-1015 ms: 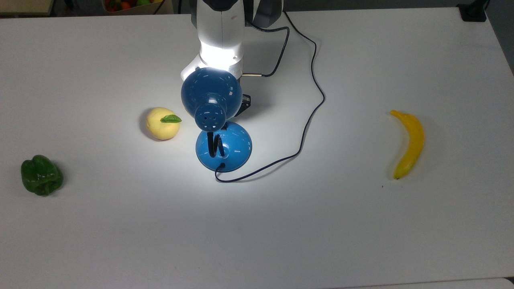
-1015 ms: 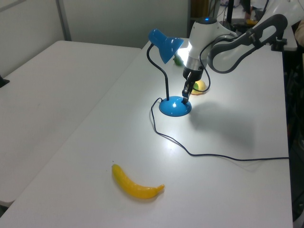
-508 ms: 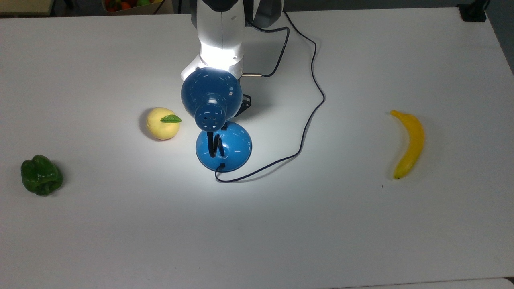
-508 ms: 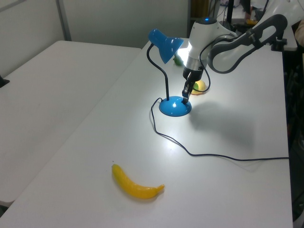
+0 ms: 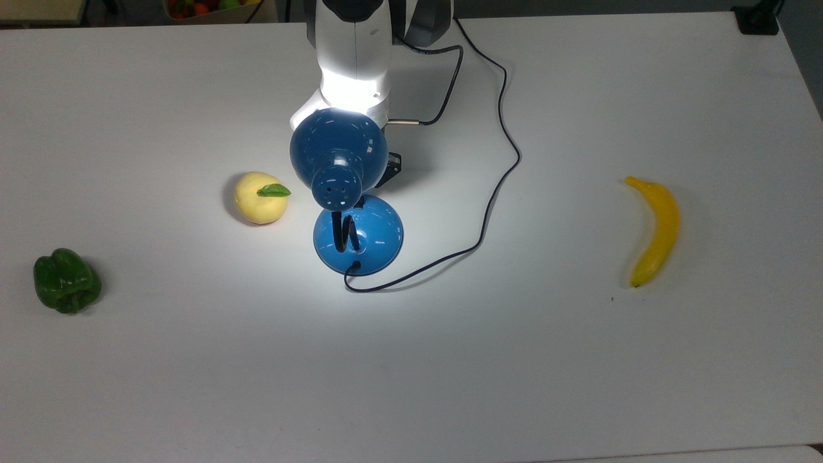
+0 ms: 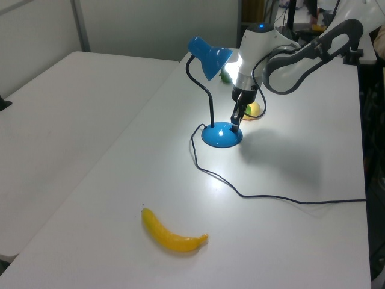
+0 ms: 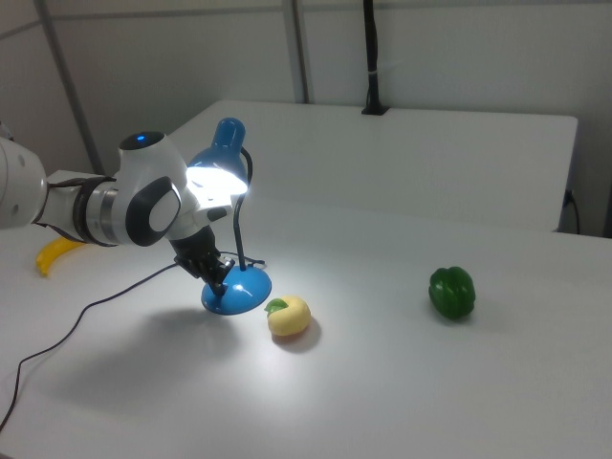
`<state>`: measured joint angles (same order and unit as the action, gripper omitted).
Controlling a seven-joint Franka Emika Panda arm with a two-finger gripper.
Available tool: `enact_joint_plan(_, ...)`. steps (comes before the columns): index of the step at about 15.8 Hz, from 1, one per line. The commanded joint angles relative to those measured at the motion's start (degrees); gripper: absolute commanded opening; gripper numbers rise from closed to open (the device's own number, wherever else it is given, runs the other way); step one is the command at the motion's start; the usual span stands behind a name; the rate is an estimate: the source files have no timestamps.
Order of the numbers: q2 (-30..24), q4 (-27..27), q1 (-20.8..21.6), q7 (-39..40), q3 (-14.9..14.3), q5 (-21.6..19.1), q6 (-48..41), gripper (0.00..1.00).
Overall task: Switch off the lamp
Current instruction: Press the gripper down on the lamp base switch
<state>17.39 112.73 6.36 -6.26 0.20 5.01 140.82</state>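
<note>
With the lamp (image 6: pixel 221 133) lit mid-desk and our fingers (image 6: pixel 236 119), seemingly pinched narrow, down on its base, we are at the switch and judge a firm press comes next.

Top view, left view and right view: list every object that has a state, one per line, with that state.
Glossy blue desk lamp: lit, upright, cord slack on the white table.
Robot arm's black claw: tips down on the lamp's round base.
Yellow banana: lying flat, untouched.
Green bell pepper: resting, untouched.
Pale yellow fruit with a green leaf: resting beside the base.
</note>
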Motion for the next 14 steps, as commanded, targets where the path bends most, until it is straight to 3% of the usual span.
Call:
enact_joint_plan(1, 0.0, 0.5, 0.2, -1.6, 0.1, 0.1, 0.7, 0.00)
enact_joint_plan(14, -0.2, 1.4, 0.3, -2.5, 0.1, 0.1, -2.7, 0.00)
